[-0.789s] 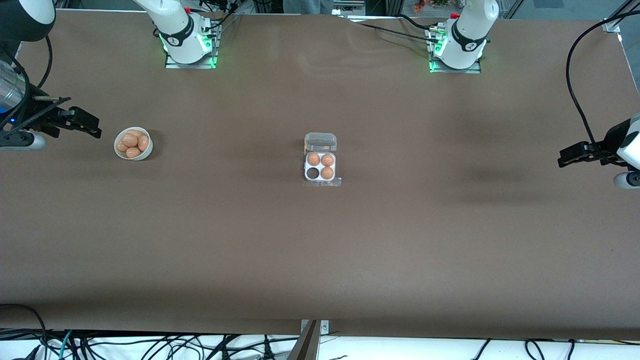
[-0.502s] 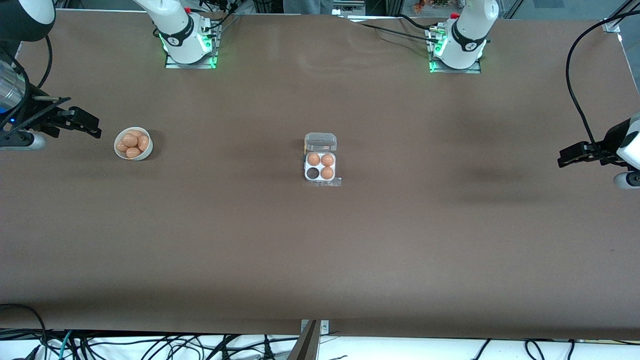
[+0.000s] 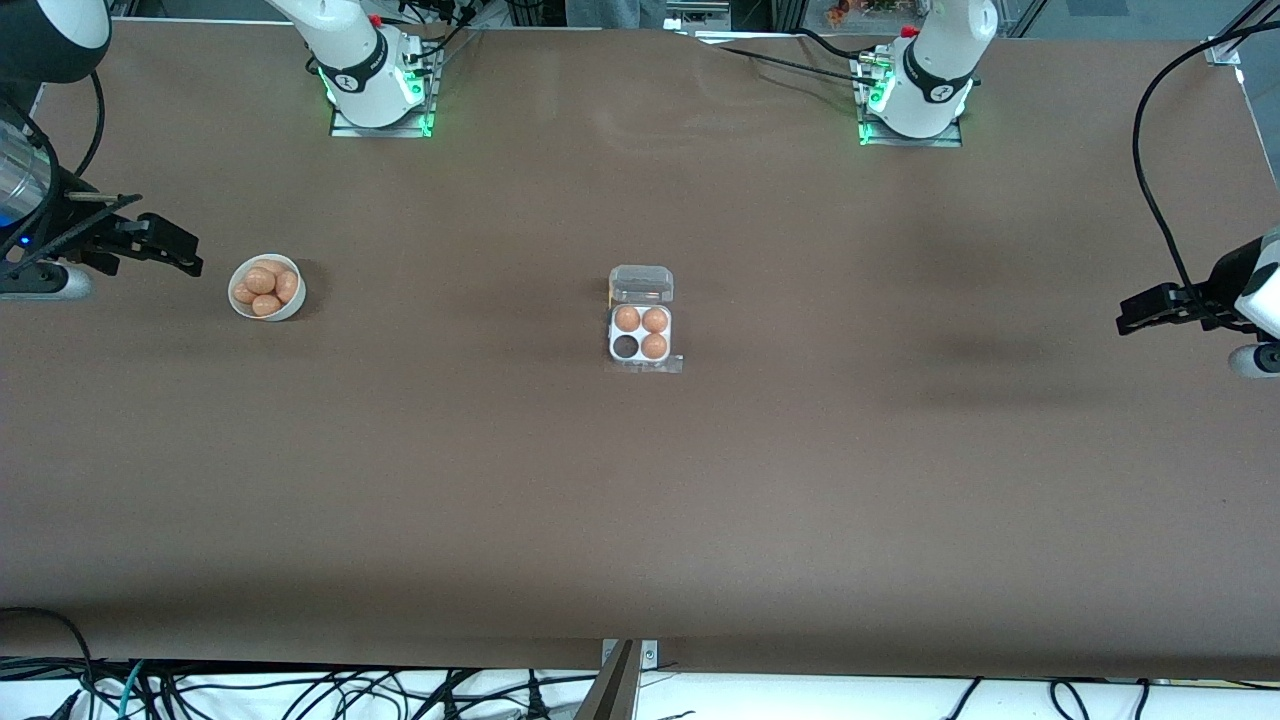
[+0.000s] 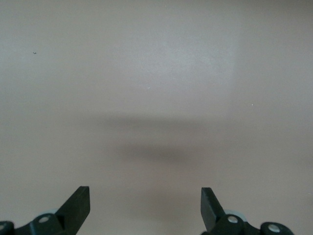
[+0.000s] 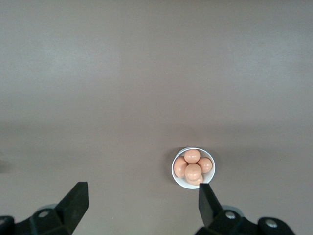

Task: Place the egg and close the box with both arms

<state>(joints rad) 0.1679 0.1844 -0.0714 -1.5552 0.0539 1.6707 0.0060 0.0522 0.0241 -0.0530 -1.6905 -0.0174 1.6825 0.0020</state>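
The white four-cup box [image 3: 640,334] sits mid-table with its clear lid [image 3: 641,284] open. Three orange-brown eggs [image 3: 654,346] fill three cups; one cup is dark and empty. Several loose eggs [image 3: 264,287] lie in a round white bowl [image 3: 246,308] toward the right arm's end, also in the right wrist view [image 5: 193,168]. My right gripper [image 3: 170,248] is open and empty, up in the air beside the bowl; its wrist view [image 5: 142,196] shows wide jaws. My left gripper [image 3: 1140,312] is open and empty over bare table at the left arm's end, seen wide open in its wrist view [image 4: 145,198].
Brown table [image 3: 640,500] all round the box. The arm bases [image 3: 375,80] [image 3: 915,95] stand along the table's edge farthest from the front camera. Cables hang past the table edge at the left arm's end [image 3: 1150,180].
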